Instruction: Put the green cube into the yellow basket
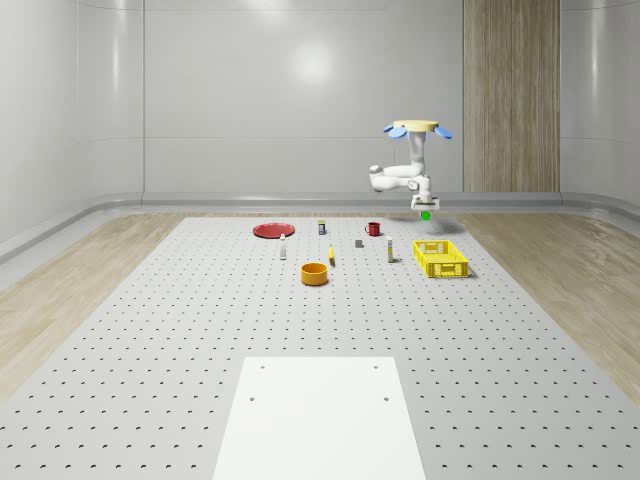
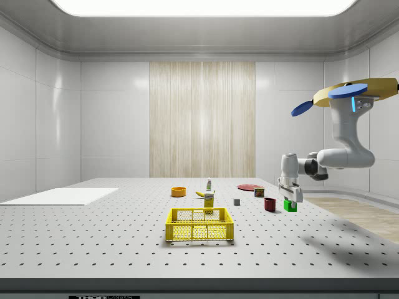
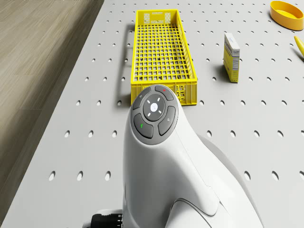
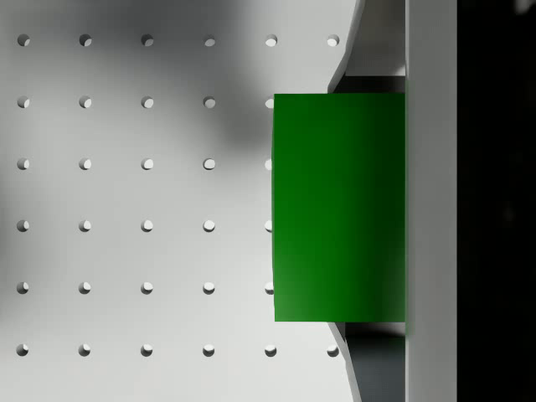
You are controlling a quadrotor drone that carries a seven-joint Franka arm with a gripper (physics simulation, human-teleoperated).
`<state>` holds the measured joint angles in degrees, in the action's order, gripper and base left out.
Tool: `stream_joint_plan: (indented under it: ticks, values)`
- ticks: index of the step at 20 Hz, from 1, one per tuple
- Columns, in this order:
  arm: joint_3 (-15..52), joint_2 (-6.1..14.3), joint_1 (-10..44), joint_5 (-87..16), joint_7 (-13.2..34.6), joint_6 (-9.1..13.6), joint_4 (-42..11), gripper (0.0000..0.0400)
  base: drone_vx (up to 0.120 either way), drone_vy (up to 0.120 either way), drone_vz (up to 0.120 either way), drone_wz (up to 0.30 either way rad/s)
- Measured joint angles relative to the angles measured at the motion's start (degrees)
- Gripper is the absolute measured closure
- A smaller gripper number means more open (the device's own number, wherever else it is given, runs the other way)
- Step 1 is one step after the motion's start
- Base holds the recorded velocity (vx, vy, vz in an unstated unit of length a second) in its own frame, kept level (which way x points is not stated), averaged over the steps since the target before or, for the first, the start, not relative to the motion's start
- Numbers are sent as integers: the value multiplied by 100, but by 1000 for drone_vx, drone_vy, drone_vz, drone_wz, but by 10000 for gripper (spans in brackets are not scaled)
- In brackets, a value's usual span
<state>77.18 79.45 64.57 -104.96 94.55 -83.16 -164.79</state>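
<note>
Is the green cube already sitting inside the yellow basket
No, in the side view the green cube is held in the gripper above the table, well off to the right of the yellow basket.

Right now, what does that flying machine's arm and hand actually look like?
The drone has a flat tan-yellow body with blue rotor blades. Below it hangs a glossy white arm of rounded segments with dark joint seams. The drone view shows a grey round button pad on it, with small green and red marks. The hand is white with pale fingers.
</note>
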Motion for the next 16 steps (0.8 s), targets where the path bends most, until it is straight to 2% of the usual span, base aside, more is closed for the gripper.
stream_joint_plan:
  ticks: [2, 6, 9, 16]
  values:
    - [11, 32, 8, 19, 8, -28, 1, 149, 120, 0, 0, 0]
    - [28, 95, 24, 50, 21, -85, 4, 149, 120, -90, 0, 0]
    - [37, 140, 35, 72, 31, -127, 6, 149, 120, 0, 120, 0]
    - [57, 240, 59, 116, 51, -221, 11, 149, 120, 0, 6, 0]
